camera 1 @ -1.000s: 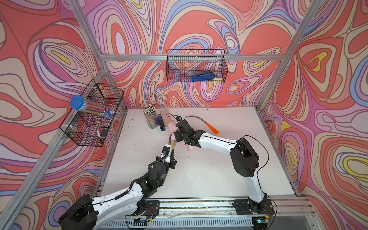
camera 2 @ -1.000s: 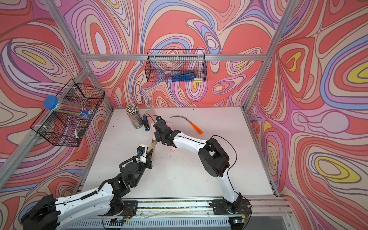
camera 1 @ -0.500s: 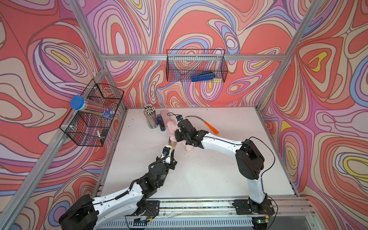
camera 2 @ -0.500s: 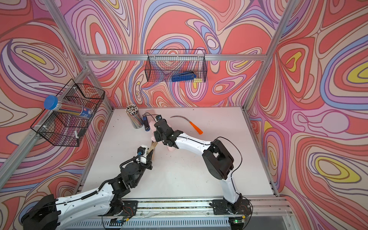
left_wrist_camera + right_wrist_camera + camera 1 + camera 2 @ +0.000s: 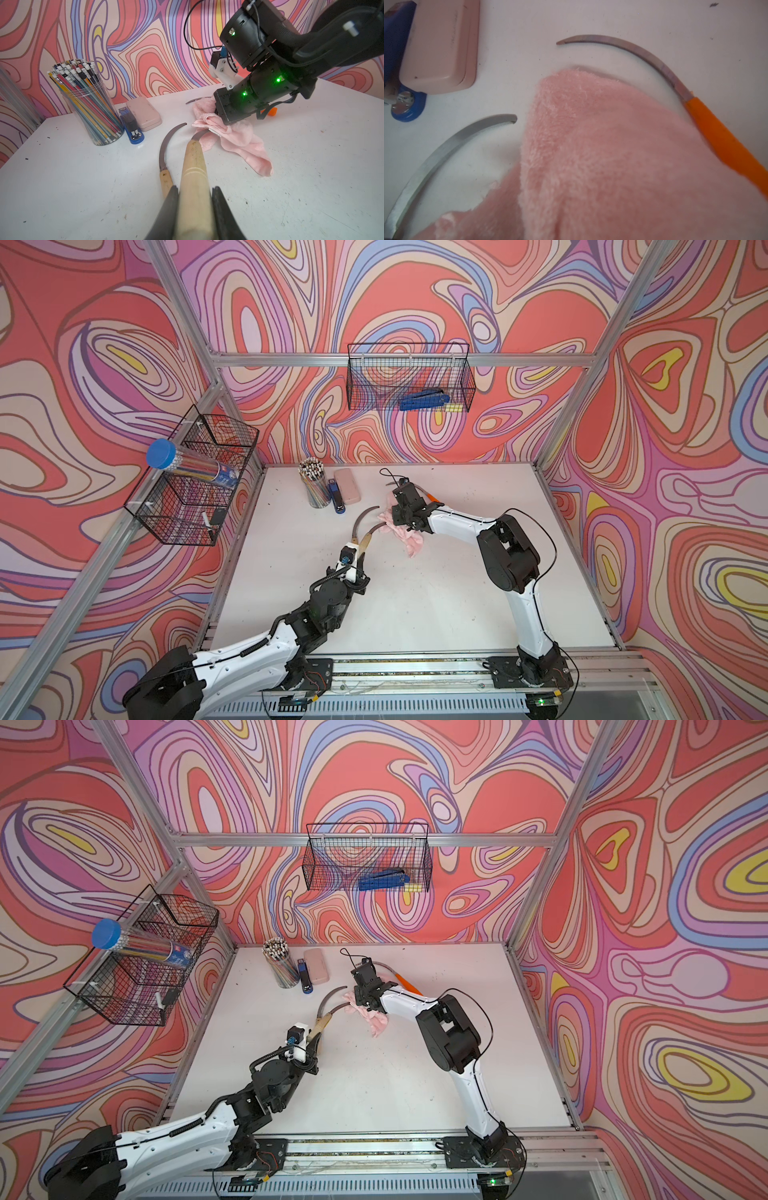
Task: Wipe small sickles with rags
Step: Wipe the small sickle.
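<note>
Pink fluffy rag (image 5: 239, 139) over sickle (image 5: 194, 164)

rag (image 5: 239, 139): pale pink, fluffy, bunched; one end pinched in the right end effector (image 5: 220, 117), the rest trailing on the table (image 5: 83, 187).
held sickle (image 5: 194, 166): pale wooden handle clamped in the left end effector (image 5: 195, 189); curved dark blade tip hidden in the rag.
second wooden sickle (image 5: 165, 149): flat on the table, just beside the held one, blade bare.
orange sickle (image 5: 724, 143): flat on the table, just past the rag.

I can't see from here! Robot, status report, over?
Left gripper shut on sickle. Right gripper shut on rag, over blade. Second sickle lies close beside.
</note>
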